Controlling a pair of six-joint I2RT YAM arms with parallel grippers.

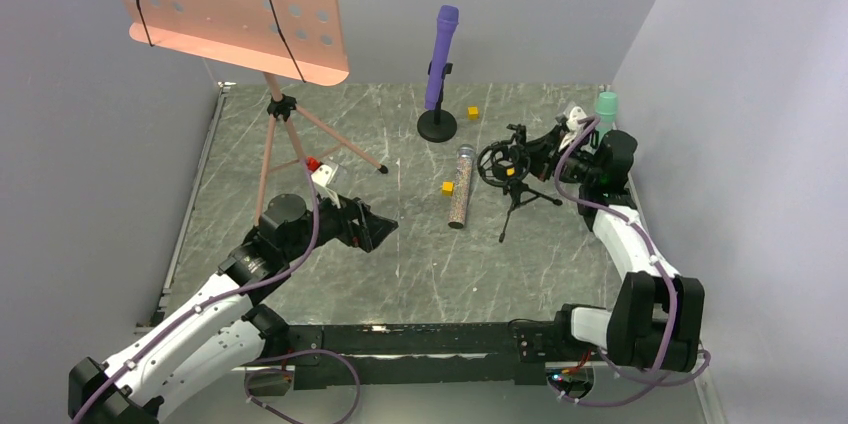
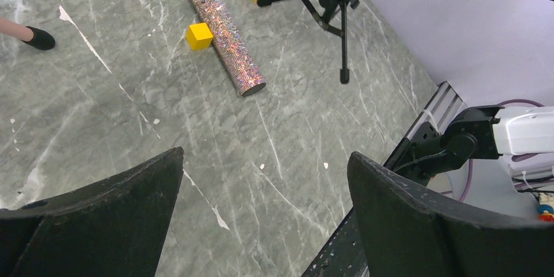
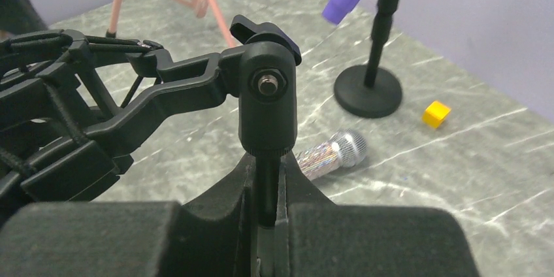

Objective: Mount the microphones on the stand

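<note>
Our right claw (image 3: 268,206) is pinched narrow on the thin stem of the tripod stand (image 3: 264,104), just under the pivot knuckle. The shock mount (image 3: 62,127) reaches off to the claw's left. Our left claw (image 2: 264,172) hangs wide and holds nothing above the surface (image 2: 98,107). Ahead of it the copper glitter microphone (image 2: 222,32) lies flat, with a yellow cube (image 2: 199,35) right against its side. Beyond the right claw, the purple microphone (image 1: 441,49) sits in the round-base stand (image 1: 437,126). The mint green microphone (image 1: 605,104) stands up just behind the right wrist, and we cannot tell what props it. We judge the stem grip the weak spot: it is slim, and the mount's weight sits to one side. A push into the mount could twist the tripod in our claw or tip it over. The round glitter microphone may roll if our left claw closes off-centre, or the claw may catch the cube along with it. A careless swing of the right wrist could knock the green one down.
</note>
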